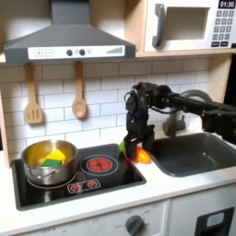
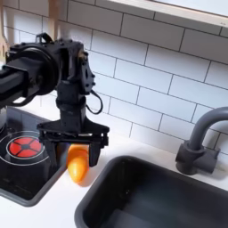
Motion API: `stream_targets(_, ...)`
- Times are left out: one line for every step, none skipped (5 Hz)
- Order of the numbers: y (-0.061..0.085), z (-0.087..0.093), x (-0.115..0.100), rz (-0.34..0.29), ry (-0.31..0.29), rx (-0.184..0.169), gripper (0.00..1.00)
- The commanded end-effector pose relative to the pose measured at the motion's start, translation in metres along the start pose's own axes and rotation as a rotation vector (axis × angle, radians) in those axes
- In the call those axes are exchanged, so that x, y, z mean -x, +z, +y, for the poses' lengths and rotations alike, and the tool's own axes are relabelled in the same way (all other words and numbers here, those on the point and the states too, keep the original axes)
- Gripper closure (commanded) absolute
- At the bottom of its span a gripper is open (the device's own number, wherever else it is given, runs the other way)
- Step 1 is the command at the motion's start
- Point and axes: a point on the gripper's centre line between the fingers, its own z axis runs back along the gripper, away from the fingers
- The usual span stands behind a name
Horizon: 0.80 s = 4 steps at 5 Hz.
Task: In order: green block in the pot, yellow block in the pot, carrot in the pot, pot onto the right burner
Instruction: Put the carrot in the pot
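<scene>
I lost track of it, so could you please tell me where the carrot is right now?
In both exterior views the carrot sits on the counter between the stove and the sink, directly under the gripper.

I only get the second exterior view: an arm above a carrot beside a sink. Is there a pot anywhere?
Observer: Yes. In the first exterior view, a silver pot sits on the stove's burner at the first exterior view's left.
Operator: Is anything in it?
Observer: A green block and a yellow block lie inside it.
</scene>
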Motion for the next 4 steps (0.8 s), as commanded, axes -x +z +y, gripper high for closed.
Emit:
stream_targets(-0.008,0.004,-0.006,0.024,0.011,-0.027,0.00)
stream_targets(-0.020,-0.002,0.012,0.020,0.081,-0.020,1.00)
stream_targets(-0.009,0.001,-0.003,-0.005,0.064,-0.033,1.00)
stream_targets(0.006,-0.001,0.003,-0.045,0.070,-0.028,1.00)
